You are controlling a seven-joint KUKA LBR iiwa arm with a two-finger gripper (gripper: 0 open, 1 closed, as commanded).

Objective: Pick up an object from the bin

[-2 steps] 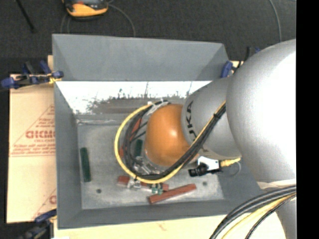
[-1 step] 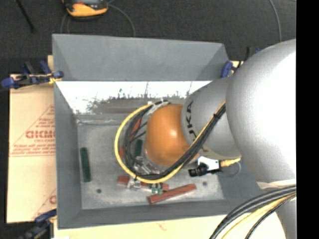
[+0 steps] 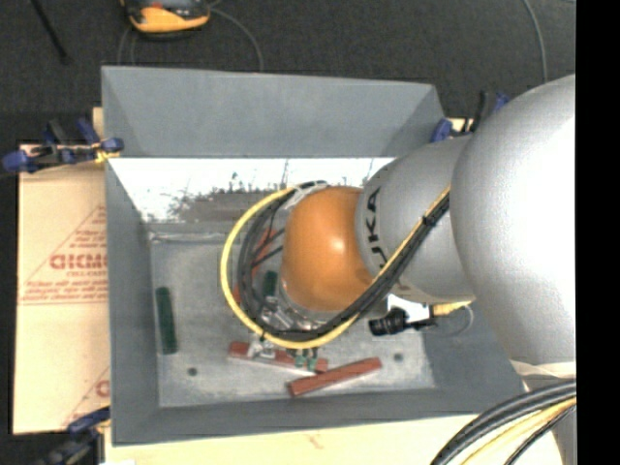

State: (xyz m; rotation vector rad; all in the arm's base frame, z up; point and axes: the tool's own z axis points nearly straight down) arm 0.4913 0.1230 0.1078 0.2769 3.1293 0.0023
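Observation:
My gripper [image 3: 272, 329] is low in the bin's front middle, mostly hidden under the arm's orange cover. Right beneath it lies a short reddish stick [image 3: 254, 353] with a small green-and-white piece [image 3: 308, 360] at its right end. A red-brown stick [image 3: 334, 377] of about the same length lies just in front of these, slanting up to the right. Whether the gripper touches the reddish stick is hidden.
A dark green bar [image 3: 167, 320] lies upright along the bin's left floor, well away from the gripper. The arm and its looped yellow cable cover the bin's middle and right. Bare floor shows between the green bar and the gripper.

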